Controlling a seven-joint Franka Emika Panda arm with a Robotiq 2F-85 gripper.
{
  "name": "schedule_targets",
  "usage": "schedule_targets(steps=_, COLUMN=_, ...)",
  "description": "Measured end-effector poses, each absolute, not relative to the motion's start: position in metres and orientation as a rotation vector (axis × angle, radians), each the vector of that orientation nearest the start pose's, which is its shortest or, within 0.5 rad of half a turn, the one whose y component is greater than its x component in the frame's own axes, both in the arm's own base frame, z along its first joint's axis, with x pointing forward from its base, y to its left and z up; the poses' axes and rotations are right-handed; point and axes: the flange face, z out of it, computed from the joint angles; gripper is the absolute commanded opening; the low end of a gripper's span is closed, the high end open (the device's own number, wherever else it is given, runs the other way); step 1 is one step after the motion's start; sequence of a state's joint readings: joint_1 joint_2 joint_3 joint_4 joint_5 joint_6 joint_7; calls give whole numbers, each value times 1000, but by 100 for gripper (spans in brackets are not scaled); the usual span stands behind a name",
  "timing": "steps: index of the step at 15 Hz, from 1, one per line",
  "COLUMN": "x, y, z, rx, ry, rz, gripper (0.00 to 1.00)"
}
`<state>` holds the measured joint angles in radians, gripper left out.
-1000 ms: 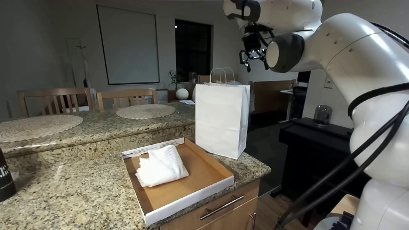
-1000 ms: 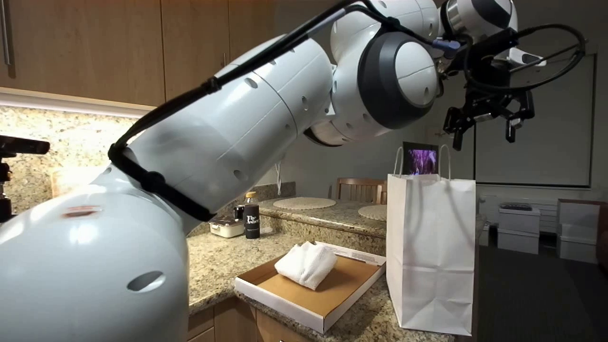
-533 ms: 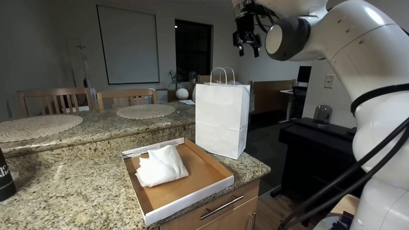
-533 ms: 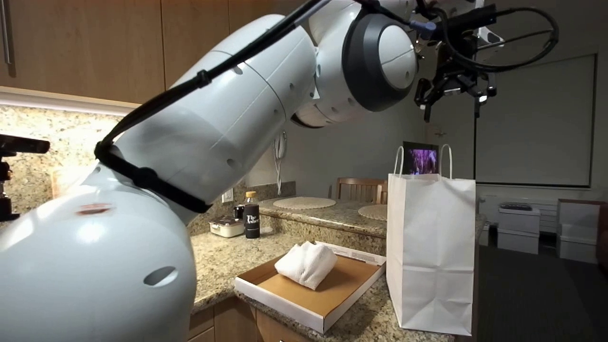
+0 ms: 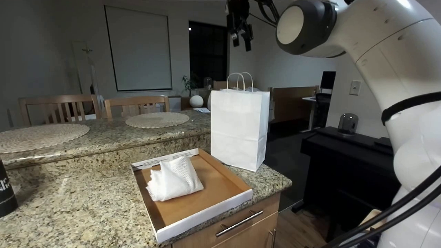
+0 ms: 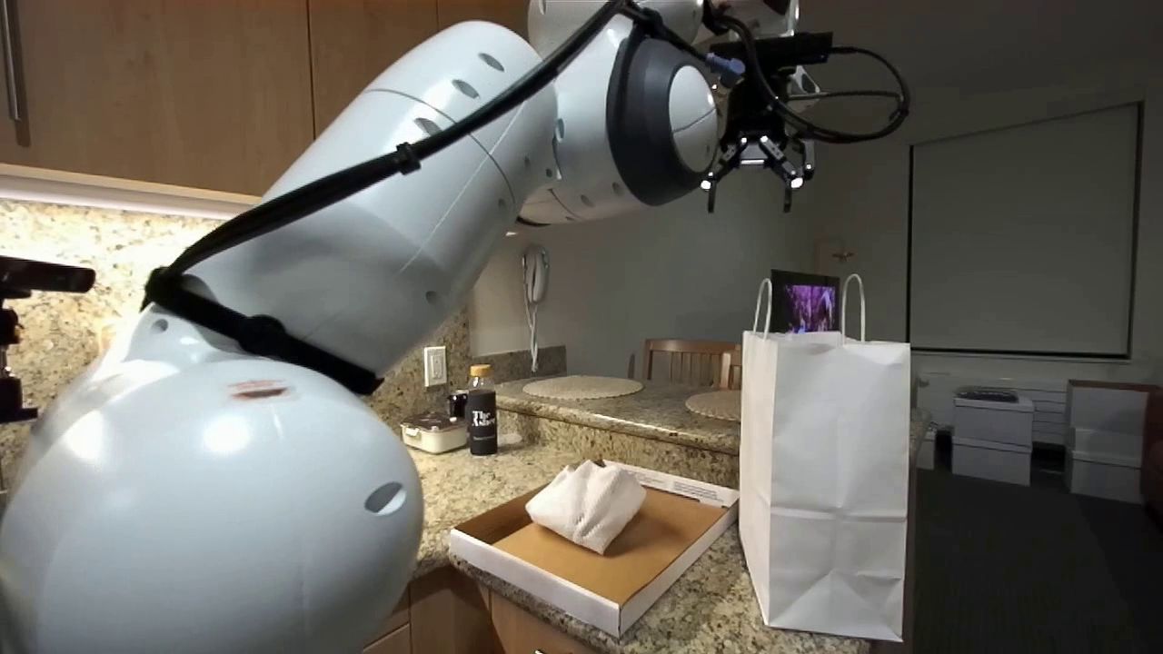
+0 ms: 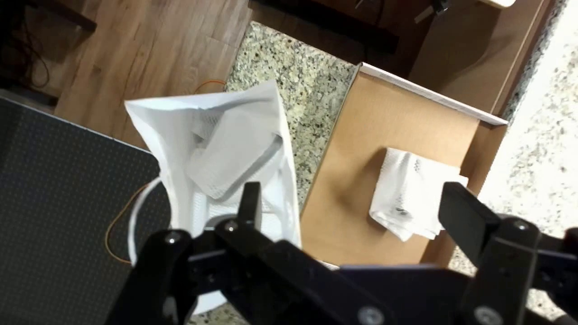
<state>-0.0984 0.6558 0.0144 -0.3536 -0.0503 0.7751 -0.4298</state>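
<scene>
In both exterior views your hand (image 6: pixel 750 199) hangs well above the table (image 5: pixel 79 203), spread wide and holding nothing. In the wrist view the cloth (image 7: pixel 408 194) lies in the tray (image 7: pixel 347 144), toward 3 o'clock of the hand's centre (the bag (image 7: pixel 158 122) stands toward 9). For a clean pinch, you'd best centre over the cloth, then lower straight. It looks nearly square; its long axis perhaps runs 10 to 4 o'clock, loose edges toward 4.
</scene>
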Motion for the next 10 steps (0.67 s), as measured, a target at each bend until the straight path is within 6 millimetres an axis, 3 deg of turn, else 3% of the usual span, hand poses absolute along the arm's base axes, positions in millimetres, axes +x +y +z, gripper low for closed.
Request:
schedule_targets(steps=6, x=581, y=44, z=716, rx=-2963, ry=-910, rz=245, gripper=100)
schedule_targets(steps=10, x=571, y=113, z=707, rx=-2792, ry=-1127, rz=298, gripper=100)
